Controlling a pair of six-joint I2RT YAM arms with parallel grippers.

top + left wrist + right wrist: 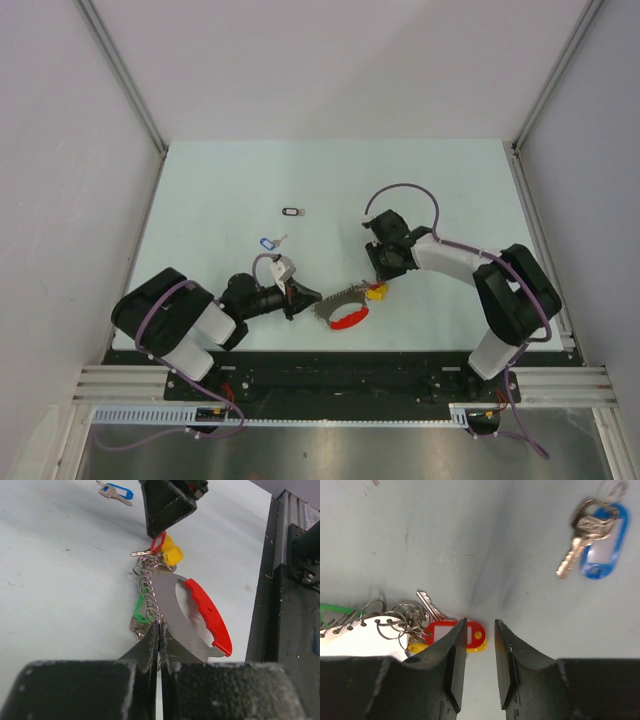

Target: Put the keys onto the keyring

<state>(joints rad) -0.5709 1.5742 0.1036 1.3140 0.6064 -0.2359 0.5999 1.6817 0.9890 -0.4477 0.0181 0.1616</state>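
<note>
L gripper pinched on keyring; R gripper spread by its red tag. Pale green table, white walls on 3 sides.

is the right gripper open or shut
Open: fingers of the right gripper stand apart, the end of the red tag between them, nothing held.

Three cams: one overhead, two close in
Top looks down on the whole table from above the near edge; left wrist sits low, facing right along the keyring; right wrist stares down, both catching its red tag and the blue-tagged key
</note>
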